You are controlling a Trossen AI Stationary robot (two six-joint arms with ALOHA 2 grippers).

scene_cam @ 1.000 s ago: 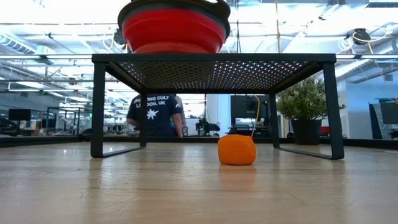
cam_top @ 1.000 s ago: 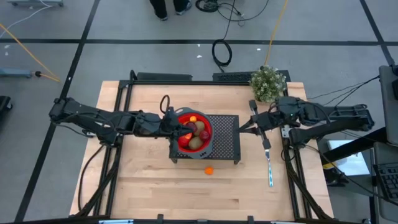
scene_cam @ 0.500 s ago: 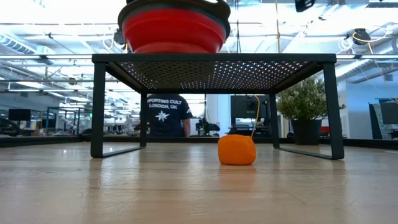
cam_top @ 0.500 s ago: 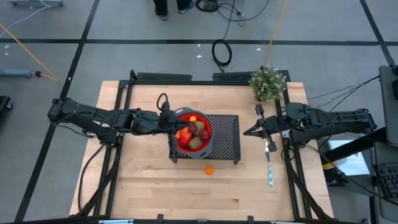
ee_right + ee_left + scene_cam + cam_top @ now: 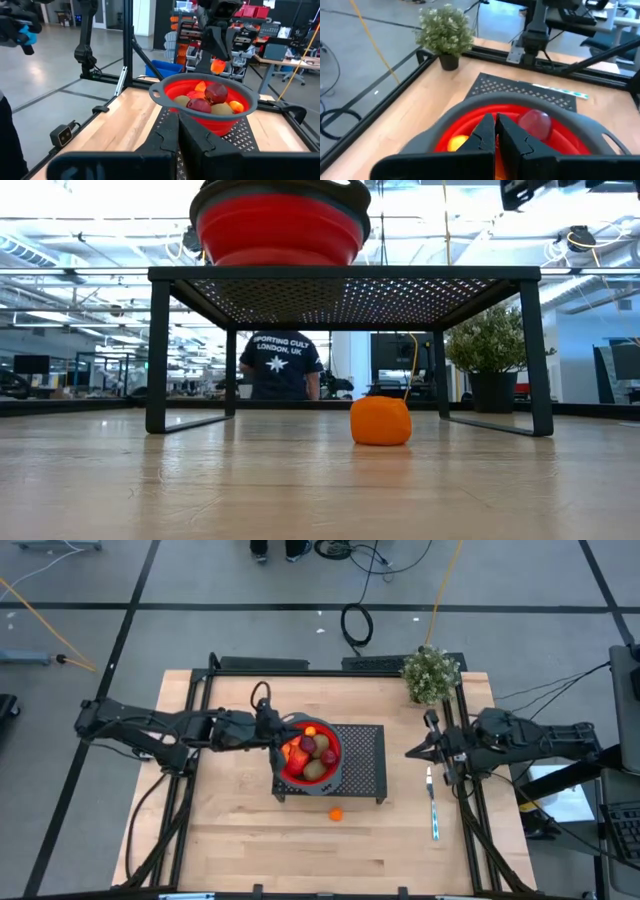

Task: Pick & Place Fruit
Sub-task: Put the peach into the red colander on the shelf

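A pale wood-plank counter (image 5: 230,840) is seen, framed by dark metal rails. Near its middle a black perforated metal rack (image 5: 362,765) on four thin legs is set. A round red bowl (image 5: 292,772) with a grey rim is carried on the rack's left end. The fruit (image 5: 314,752) is heaped in the bowl: brown ovals, dark red pieces, an orange ball and a red-orange-yellow piece held at the bowl's left rim.

The left arm is stretched from the counter's left edge, and the left end effector (image 5: 495,131) is poised over the bowl's left rim, its dark fingers pressed together on the red-orange-yellow piece (image 5: 292,753). The right arm is folded at the right edge, and the right end effector (image 5: 418,749) is held above the counter just right of the rack, its fingers closed with nothing between them.

A bushy green potted plant (image 5: 431,674) is placed at the far right corner. A thin pale-handled utensil (image 5: 433,808) is laid near the right edge. One small, round, slightly dimpled orange ball (image 5: 380,421) is left on the counter just at the rack's near edge.

In the room behind, a person in a dark printed shirt (image 5: 280,363) is seen.
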